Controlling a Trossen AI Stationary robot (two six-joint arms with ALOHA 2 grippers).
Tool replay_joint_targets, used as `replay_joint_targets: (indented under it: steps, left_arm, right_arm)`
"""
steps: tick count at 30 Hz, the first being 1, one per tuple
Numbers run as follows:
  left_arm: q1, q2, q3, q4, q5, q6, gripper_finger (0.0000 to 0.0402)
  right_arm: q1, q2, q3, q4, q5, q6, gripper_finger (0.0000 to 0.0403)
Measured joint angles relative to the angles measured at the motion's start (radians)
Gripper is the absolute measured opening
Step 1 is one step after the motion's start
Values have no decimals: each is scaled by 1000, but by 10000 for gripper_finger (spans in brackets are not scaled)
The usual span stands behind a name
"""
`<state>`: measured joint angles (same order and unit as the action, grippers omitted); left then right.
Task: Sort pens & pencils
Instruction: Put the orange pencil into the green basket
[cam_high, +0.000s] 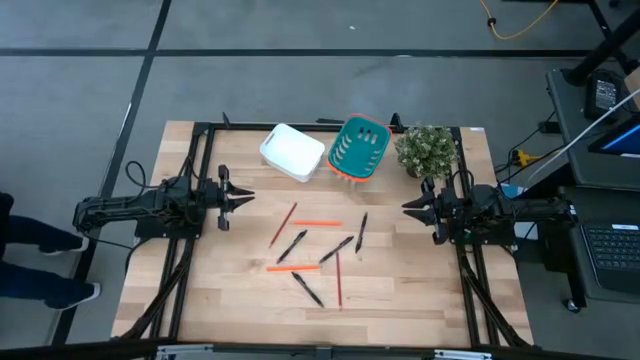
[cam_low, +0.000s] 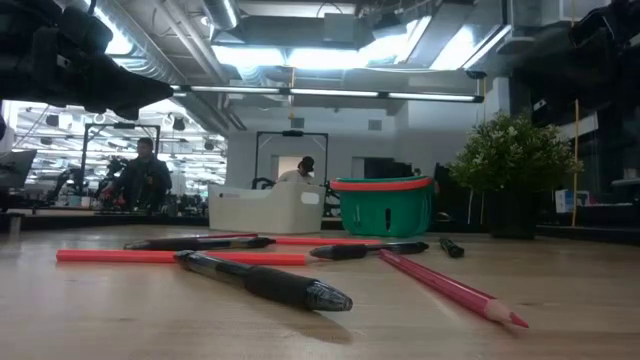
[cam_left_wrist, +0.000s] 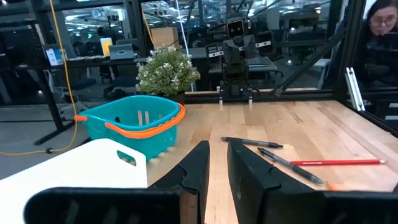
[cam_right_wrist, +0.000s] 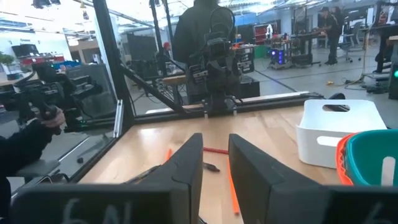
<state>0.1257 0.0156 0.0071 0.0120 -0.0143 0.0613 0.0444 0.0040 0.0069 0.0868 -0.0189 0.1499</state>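
Observation:
Several black pens (cam_high: 292, 245) and several red and orange pencils (cam_high: 318, 222) lie scattered flat on the wooden table (cam_high: 230, 300), between my two arms. In the low view the nearest pen (cam_low: 265, 283) lies beside a red pencil (cam_low: 450, 288). My left gripper (cam_high: 247, 197) hovers level at the table's left side and points toward the middle. Its fingers (cam_left_wrist: 202, 168) stand slightly apart with nothing between them. My right gripper (cam_high: 406, 207) mirrors it at the right side, fingers (cam_right_wrist: 186, 163) also a little apart and empty.
At the far edge stand a white bin (cam_high: 292, 152), a teal basket with an orange rim (cam_high: 359, 148) and a small potted plant (cam_high: 427, 150). Black frame rails (cam_high: 190, 250) run along both sides of the table. People show in the room beyond.

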Motion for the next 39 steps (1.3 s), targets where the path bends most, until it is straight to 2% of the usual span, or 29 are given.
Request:
replay_joint_targets:
  steps: [5, 9, 13, 17, 22, 26, 29, 35, 39]
  left_arm:
    - [0, 0, 0, -1, 9, 49, 53]
    - [0, 16, 0, 0, 30, -16, 53]
    - [0, 73, 0, 4, 49, -59, 53]
    - [0, 168, 0, 40, 34, -76, 53]
    - [0, 306, 23, 214, 35, -15, 53]
    - [13, 450, 117, 223, 32, 19, 53]
    - [38, 586, 192, 202, 35, 20, 53]
    - [92, 867, 314, 202, 112, 72, 53]
    - [118, 984, 367, 199, 112, 124, 53]
  right_arm:
    - [0, 0, 0, 0, 0, -8, 79]
    - [0, 0, 0, -12, 0, -57, 79]
    - [-2, 12, 0, -23, 6, -149, 79]
    - [-21, 58, 0, -24, 75, -181, 79]
    - [-58, 138, 0, 48, 74, -195, 79]
    - [-98, 211, 1, 163, 71, -215, 79]
    - [-123, 282, 23, 166, 70, -205, 79]
    - [-134, 504, 134, 207, 42, -183, 79]
    - [-134, 685, 229, 199, 42, -203, 79]
